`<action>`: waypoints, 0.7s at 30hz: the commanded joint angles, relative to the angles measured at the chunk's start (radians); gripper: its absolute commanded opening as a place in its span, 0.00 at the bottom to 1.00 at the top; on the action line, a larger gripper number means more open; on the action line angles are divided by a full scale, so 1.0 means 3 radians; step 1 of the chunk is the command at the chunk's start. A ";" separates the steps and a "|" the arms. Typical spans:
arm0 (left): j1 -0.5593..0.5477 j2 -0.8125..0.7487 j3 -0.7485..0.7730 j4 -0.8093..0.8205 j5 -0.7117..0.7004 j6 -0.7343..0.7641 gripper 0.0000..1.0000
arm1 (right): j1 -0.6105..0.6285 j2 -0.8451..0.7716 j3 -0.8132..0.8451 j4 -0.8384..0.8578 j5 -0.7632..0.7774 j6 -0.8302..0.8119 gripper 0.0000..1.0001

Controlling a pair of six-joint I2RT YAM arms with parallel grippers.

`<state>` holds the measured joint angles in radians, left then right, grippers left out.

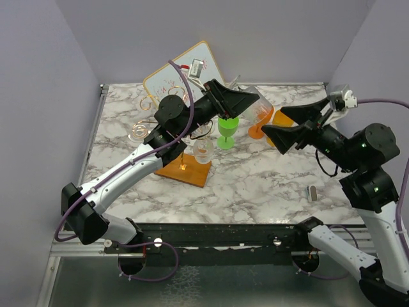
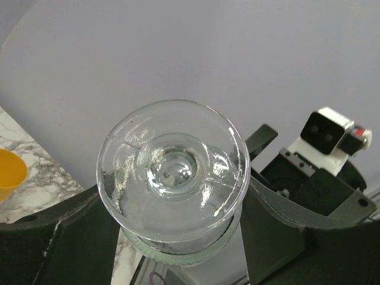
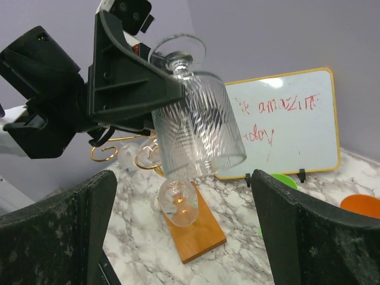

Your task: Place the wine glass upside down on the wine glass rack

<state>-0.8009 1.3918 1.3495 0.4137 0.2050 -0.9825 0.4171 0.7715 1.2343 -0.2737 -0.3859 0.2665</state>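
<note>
The clear ribbed wine glass (image 3: 196, 124) hangs upside down and slightly tilted, foot (image 2: 172, 172) up, with my left gripper (image 1: 239, 101) shut on it near the stem. The wine glass rack (image 1: 185, 167) stands below and left of it on its brown wooden base (image 3: 199, 231). The rack's gold curled arms (image 3: 119, 148) show behind the glass, and a small clear glass (image 3: 178, 202) hangs on the rack. My right gripper (image 1: 273, 121) stands wide open just right of the held glass, touching nothing. In the right wrist view its fingers (image 3: 59, 237) frame the glass.
A tilted whiteboard (image 1: 179, 77) with red writing leans at the back. A green glass (image 1: 227, 131) and an orange glass (image 1: 259, 128) stand between the rack and my right gripper. A small grey object (image 1: 313, 192) lies on the marble table at the right.
</note>
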 commanded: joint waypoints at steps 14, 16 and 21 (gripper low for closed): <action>-0.0015 0.0175 0.0342 0.0022 0.0820 0.0239 0.23 | 0.0008 0.0872 0.0569 -0.0752 -0.0629 -0.0372 0.97; -0.0016 0.0177 0.0346 0.0010 0.0902 0.0313 0.23 | 0.0008 0.0877 0.0550 -0.0737 -0.0698 -0.0328 0.91; -0.0018 0.0145 0.0349 -0.0098 0.0952 0.0550 0.23 | 0.0006 0.0892 0.0540 -0.0812 -0.0791 -0.0258 0.75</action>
<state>-0.8009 1.4551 1.4006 0.3569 0.4355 -0.8909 0.4194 1.0412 1.3933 -0.4740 -0.5735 0.1699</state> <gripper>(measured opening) 0.691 0.778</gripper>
